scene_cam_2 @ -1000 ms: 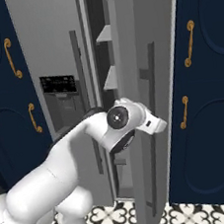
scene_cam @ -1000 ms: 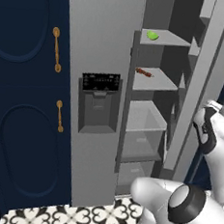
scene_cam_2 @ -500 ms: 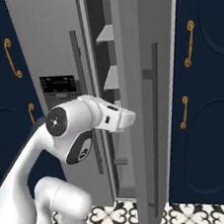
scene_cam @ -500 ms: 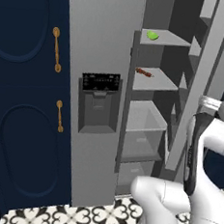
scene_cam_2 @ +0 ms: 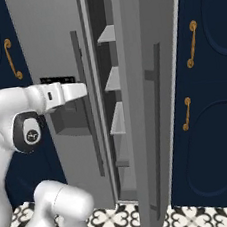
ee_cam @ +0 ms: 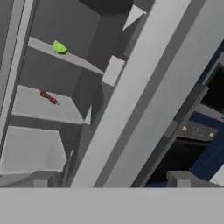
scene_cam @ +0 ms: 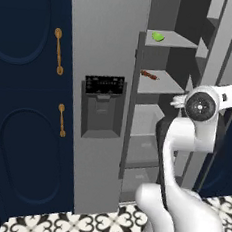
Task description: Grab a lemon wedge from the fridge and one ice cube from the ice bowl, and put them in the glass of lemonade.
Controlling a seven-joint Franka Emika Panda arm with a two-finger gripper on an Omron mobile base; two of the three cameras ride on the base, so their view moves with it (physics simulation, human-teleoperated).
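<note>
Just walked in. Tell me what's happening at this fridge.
The robot arm is in front of the fridge, whose right door stands open. Nothing has been picked up yet: the lemon wedge lies on an upper shelf, with a thin reddish-brown item on the shelf below it. The hand view looks at both from outside the compartment, so the hand is not yet at the wedge. Its hand is open and holds nothing.

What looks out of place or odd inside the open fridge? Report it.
Nothing stands out. The fridge has its right door swung open; the lemon wedge lies on an upper shelf, a thin reddish-brown item on the shelf below. Nothing spilled or damaged.
</note>
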